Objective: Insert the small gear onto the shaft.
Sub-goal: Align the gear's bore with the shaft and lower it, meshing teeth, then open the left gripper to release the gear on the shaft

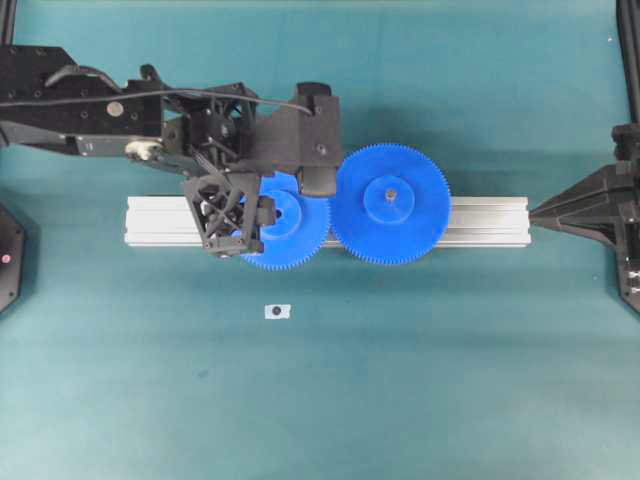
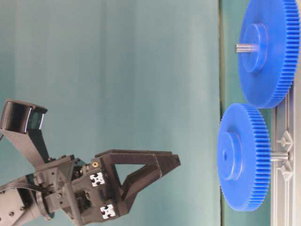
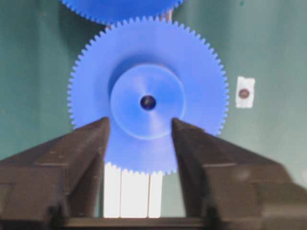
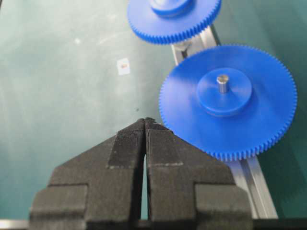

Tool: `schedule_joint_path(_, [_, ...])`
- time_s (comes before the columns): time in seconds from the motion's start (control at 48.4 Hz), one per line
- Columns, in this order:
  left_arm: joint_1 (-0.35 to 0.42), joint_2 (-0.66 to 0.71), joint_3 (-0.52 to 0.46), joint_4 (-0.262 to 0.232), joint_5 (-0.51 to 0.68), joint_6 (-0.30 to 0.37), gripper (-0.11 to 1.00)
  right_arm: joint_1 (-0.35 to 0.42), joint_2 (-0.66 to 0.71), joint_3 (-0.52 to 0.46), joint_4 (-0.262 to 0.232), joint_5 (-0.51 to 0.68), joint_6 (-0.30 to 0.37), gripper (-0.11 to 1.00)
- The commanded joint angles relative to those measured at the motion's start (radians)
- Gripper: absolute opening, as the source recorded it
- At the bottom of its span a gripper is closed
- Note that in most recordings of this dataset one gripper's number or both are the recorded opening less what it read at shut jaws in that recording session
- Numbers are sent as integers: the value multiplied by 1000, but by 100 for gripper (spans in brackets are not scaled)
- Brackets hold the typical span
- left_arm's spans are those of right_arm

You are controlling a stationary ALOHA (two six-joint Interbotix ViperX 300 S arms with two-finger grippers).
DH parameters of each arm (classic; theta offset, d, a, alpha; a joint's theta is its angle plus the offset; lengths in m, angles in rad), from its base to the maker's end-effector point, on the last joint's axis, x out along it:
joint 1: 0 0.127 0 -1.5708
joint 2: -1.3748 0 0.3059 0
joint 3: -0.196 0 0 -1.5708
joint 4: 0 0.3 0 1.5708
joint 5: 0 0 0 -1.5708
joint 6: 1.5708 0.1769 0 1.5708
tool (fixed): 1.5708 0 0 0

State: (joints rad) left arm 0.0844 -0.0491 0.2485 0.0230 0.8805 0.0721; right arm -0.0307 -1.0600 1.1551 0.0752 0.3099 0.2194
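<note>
The small gear [image 1: 295, 235] is a blue toothed disc that sits flat over the aluminium rail [image 1: 160, 220], its teeth sitting higher than those of the larger blue gear [image 1: 390, 203]. In the table-level view the small gear [image 2: 242, 162] rests on the shaft [image 2: 278, 157], a short metal pin standing on the rail. My left gripper [image 3: 139, 125] is open and empty. It hovers above the small gear [image 3: 147, 100] with its fingers either side of the hub and clear of it [image 2: 175, 162]. My right gripper [image 4: 145, 120] is shut and empty, beyond the rail's right end [image 1: 535, 210].
The larger gear [image 4: 228, 100] sits on its own grey pin [image 4: 222, 81] on the rail. A small white tag [image 1: 277, 311] with a dark dot lies on the green mat in front of the rail. The left arm [image 1: 90, 110] stretches in from the far left.
</note>
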Motion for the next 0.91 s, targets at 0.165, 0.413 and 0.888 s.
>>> schedule_joint_path(0.165, [-5, 6, 51, 5, -86, 0, 41, -2, 5, -8, -2, -9, 9, 1])
schedule_joint_path(0.413, [-6, 69, 83, 3, -153, -5, 41, -2, 2, -6, -2, -12, 11, 1])
schedule_joint_path(0.888, [-9, 87, 75, 5, -149, -3, 41, -2, -11, -6, -2, -12, 11, 1])
